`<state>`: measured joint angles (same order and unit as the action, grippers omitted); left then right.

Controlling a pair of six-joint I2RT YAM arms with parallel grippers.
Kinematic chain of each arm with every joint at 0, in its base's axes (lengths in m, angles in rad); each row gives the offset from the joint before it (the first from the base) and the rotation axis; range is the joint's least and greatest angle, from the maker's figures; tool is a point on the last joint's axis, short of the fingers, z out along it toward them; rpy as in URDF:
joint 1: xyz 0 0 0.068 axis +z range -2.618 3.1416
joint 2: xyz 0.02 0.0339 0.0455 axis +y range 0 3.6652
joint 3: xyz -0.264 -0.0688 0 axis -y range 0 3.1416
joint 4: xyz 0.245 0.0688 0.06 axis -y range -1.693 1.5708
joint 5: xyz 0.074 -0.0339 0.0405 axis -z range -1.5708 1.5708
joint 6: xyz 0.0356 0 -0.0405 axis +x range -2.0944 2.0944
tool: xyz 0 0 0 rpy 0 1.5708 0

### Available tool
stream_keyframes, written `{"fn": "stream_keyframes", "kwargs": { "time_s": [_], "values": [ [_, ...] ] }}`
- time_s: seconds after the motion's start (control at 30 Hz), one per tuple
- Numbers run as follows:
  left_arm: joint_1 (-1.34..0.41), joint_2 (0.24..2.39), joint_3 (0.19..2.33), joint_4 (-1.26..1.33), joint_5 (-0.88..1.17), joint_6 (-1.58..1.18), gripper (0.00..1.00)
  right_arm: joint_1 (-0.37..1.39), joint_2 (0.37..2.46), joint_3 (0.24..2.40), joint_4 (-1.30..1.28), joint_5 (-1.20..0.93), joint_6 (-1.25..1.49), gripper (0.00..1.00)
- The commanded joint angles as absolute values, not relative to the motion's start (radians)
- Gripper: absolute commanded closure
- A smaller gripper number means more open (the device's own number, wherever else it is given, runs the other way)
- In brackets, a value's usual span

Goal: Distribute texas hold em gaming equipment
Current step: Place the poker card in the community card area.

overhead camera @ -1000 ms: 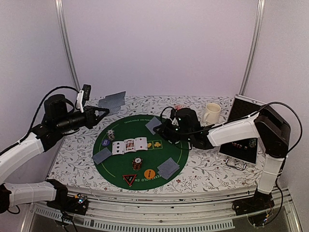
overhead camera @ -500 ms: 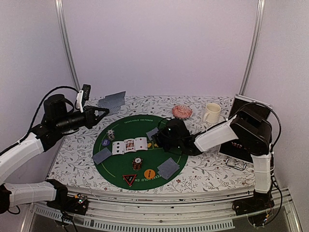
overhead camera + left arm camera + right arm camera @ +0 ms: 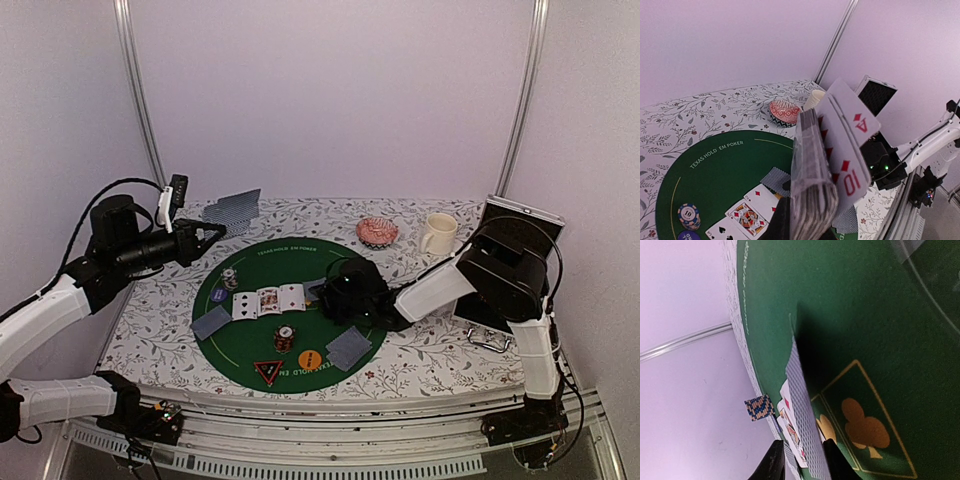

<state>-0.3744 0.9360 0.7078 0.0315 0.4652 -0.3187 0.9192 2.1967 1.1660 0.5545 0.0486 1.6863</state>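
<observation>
My left gripper [image 3: 205,232] hangs above the table's left back, shut on a fanned deck of cards [image 3: 812,165] with a ten and an ace of diamonds showing. My right gripper [image 3: 803,445] is low over the green mat [image 3: 240,340], just right of three face-up cards [image 3: 268,300]. Its fingers stand apart around a grey-blue-backed card [image 3: 802,405] that stands on edge, with a gap on the left side. On the mat lie chip stacks [image 3: 230,277] [image 3: 285,338], an orange button [image 3: 309,357], a blue button [image 3: 219,296], a triangular marker [image 3: 268,371] and face-down cards [image 3: 212,321] [image 3: 348,347].
A pink-patterned bowl [image 3: 377,232] and a cream mug [image 3: 438,233] stand behind the mat at the back right. An open black case [image 3: 875,92] sits at the right edge, partly behind my right arm. Walls close in behind and at both sides.
My right arm has come down low over the mat with the card, and its jaws have parted. The left arm and deck have not moved.
</observation>
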Motion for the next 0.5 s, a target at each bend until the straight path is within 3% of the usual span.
{"fn": "stream_keyframes", "kwargs": {
  "time_s": [0.0, 0.27, 0.47],
  "values": [
    [-0.362, 0.925, 0.703, 0.057, 0.485, -0.322, 1.00, 0.931, 2.165, 1.133, 0.607, 0.021, 1.697, 0.72],
    [-0.360, 0.929, 0.703, 0.058, 0.494, -0.325, 1.00, 0.933, 2.104, 1.090, 0.619, -0.075, 1.681, 0.59],
    [-0.359, 0.930, 0.703, 0.058, 0.496, -0.325, 1.00, 0.933, 2.067, 1.090, 0.620, -0.127, 1.636, 0.56]
  ]
}}
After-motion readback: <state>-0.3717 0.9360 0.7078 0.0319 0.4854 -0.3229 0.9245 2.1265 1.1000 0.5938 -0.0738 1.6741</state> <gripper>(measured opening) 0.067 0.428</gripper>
